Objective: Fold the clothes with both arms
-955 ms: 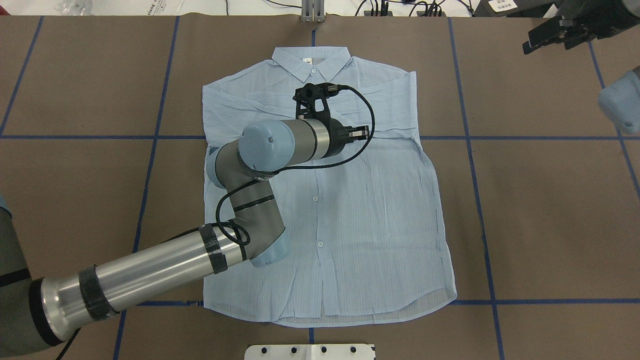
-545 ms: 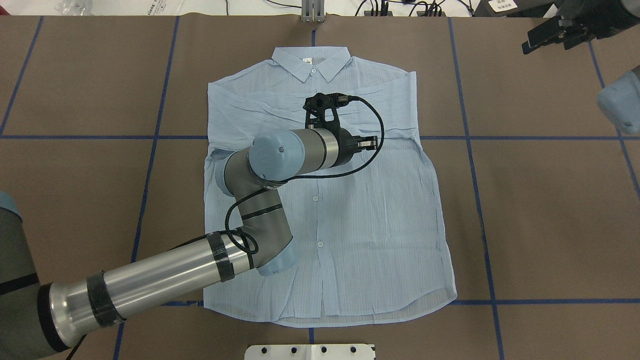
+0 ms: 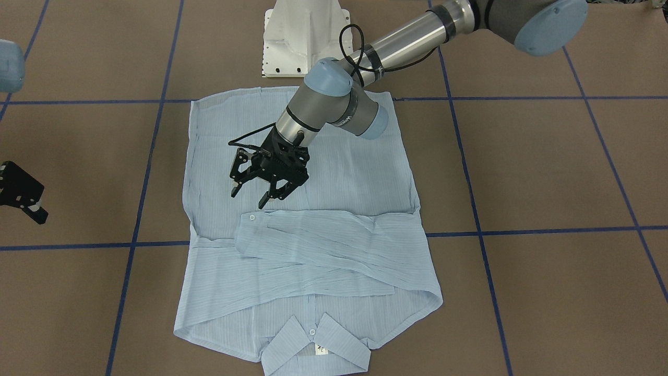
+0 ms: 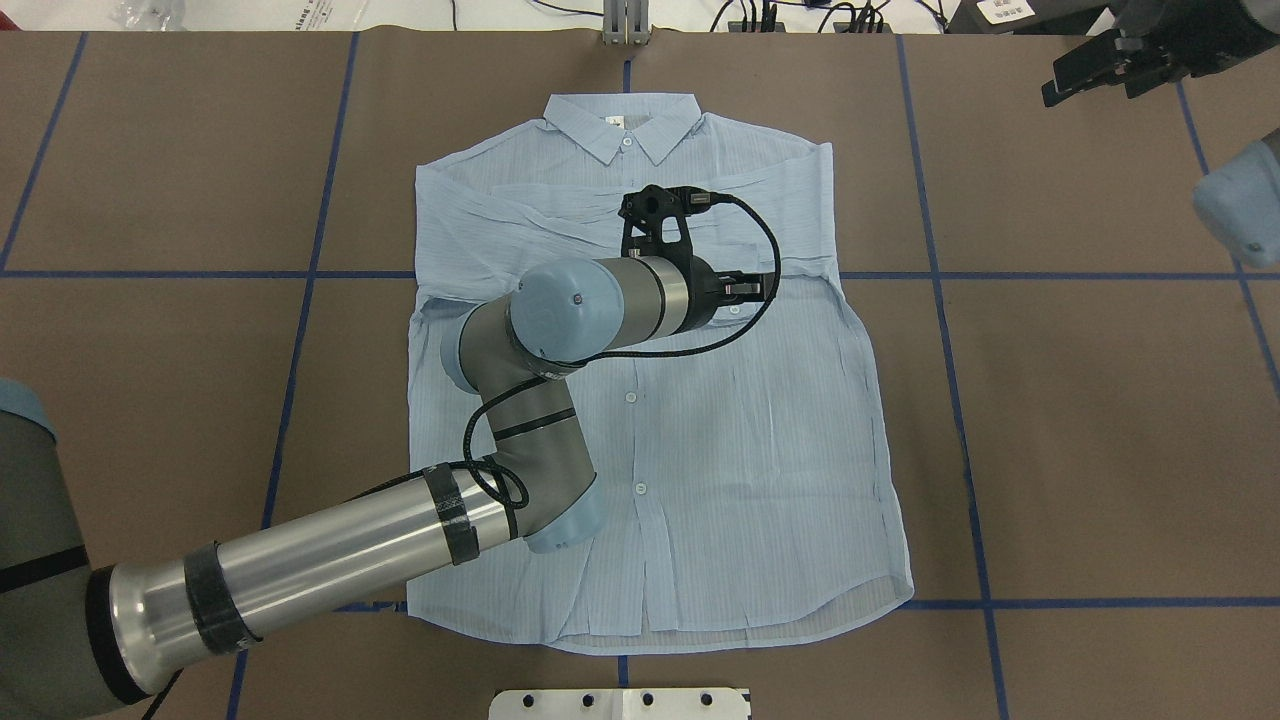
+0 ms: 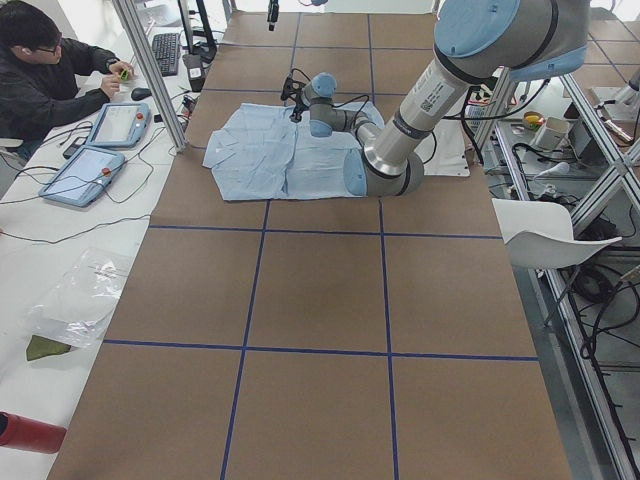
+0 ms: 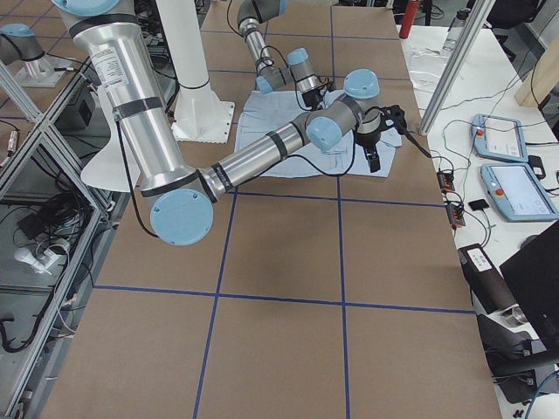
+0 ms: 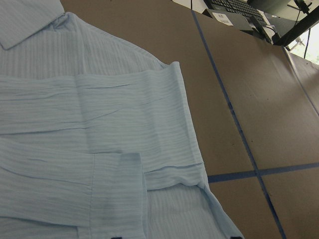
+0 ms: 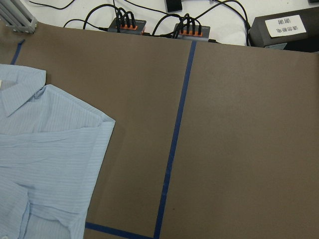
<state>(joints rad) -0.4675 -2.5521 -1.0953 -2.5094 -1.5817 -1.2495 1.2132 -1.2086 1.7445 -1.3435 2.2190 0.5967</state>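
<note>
The light blue striped shirt (image 4: 740,450) lies flat and front up on the brown table, its collar (image 4: 620,125) at the far side. Both sleeves are folded across the chest (image 3: 323,235), and one buttoned cuff (image 3: 253,219) ends on my right. My left gripper (image 3: 249,196) hovers just above the chest beside that cuff, open and holding nothing; from overhead the left gripper (image 4: 748,288) points right. The left wrist view shows the folded sleeves (image 7: 99,124). My right gripper (image 4: 1085,75) hangs open and empty off the cloth at the far right corner, also seen in the front view (image 3: 23,201).
The white pedestal base (image 3: 300,42) stands at the near edge by the shirt's hem. Blue tape lines (image 4: 940,300) cross the table. Power strips with cables (image 8: 129,24) line the far edge. A person (image 5: 45,70) sits by two tablets (image 5: 100,150) beyond the far side.
My left gripper has opened and moved a little right and nearer the robot. The shirt's shoulder edge on my left shifted slightly inward. The right gripper has barely moved.
</note>
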